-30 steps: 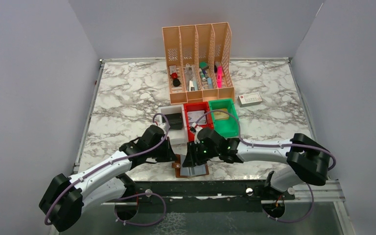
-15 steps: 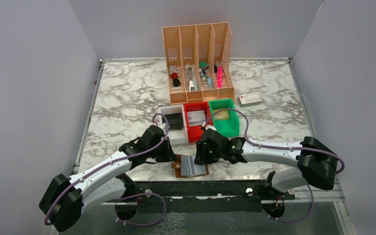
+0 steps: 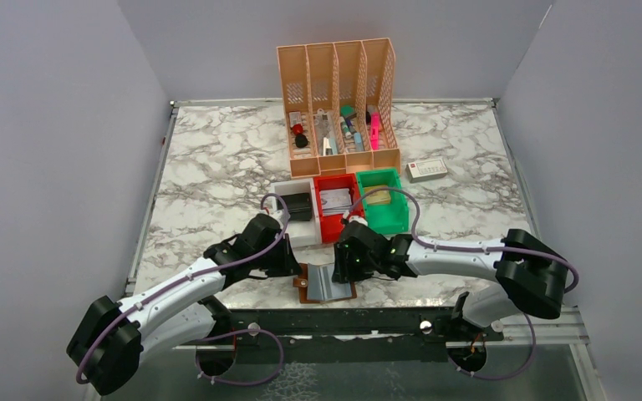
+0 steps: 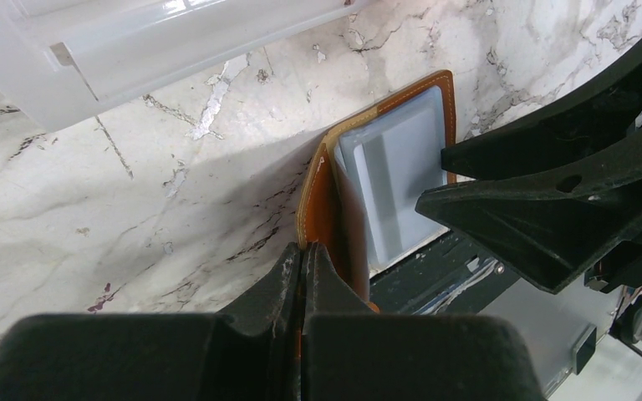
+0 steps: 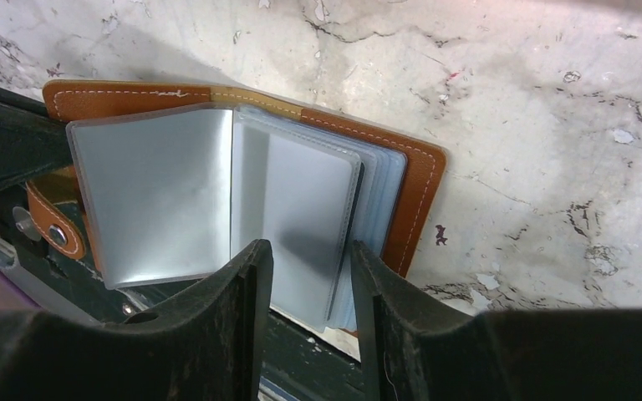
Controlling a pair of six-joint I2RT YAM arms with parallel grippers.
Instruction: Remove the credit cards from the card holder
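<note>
The flat brown leather-look card holder (image 5: 418,196) lies open right under the right gripper (image 5: 309,267), whose jaws hang apart over its grey plastic sleeves. The left gripper (image 4: 303,259) is pinched tight on the holder's brown flap. Pale credit cards (image 3: 334,200) seem to sit in the red plastic bin (image 3: 326,227) just beyond both grippers, so I'd guess it's well along. Can't tell whether any sleeve has a card in it. No brand or writing is readable anywhere.

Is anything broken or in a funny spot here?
Nothing looks broken. The card holder lies open right at the near edge of the table, just short of poking over it, with the left tool pinching one side of it.
</note>
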